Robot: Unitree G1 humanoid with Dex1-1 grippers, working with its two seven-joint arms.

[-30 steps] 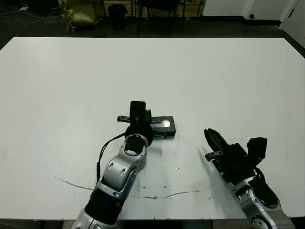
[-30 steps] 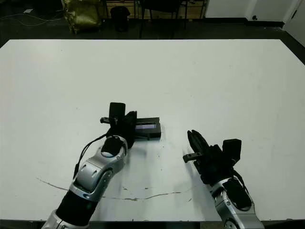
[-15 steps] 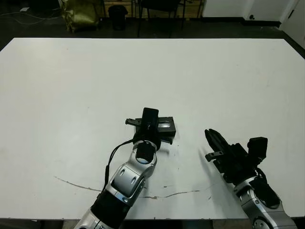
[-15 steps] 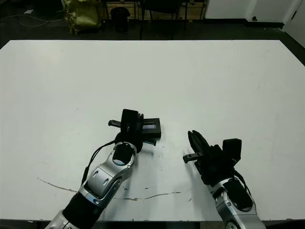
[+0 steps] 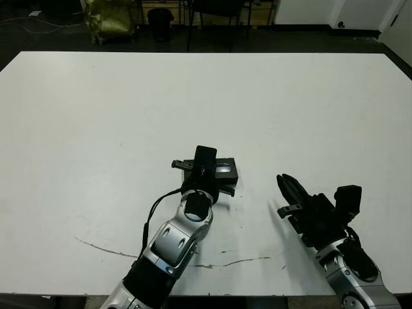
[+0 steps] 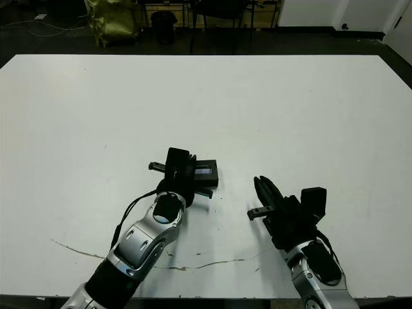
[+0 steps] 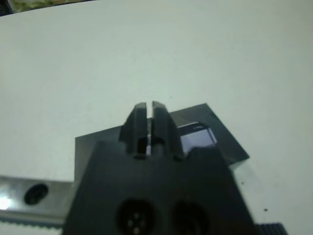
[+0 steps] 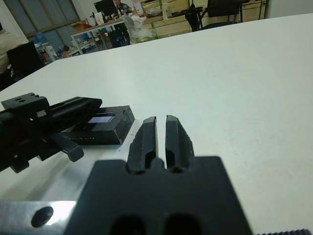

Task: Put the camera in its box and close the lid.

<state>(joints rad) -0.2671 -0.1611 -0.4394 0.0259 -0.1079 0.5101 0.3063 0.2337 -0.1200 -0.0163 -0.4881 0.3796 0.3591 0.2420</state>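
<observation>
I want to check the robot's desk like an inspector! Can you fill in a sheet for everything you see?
Surface: white table, with a thin dark scratch near the robot's edge.
Job's things: lid sits closed on the box; camera not seen.
Clutter: nothing seen.
Grippers: left tool shut, over the lid; right tool shut, apart from it, holding nothing.
Cables: black cable along the left arm.
Surroundings: chairs, desks, a yellow-green bag beyond the table.
</observation>
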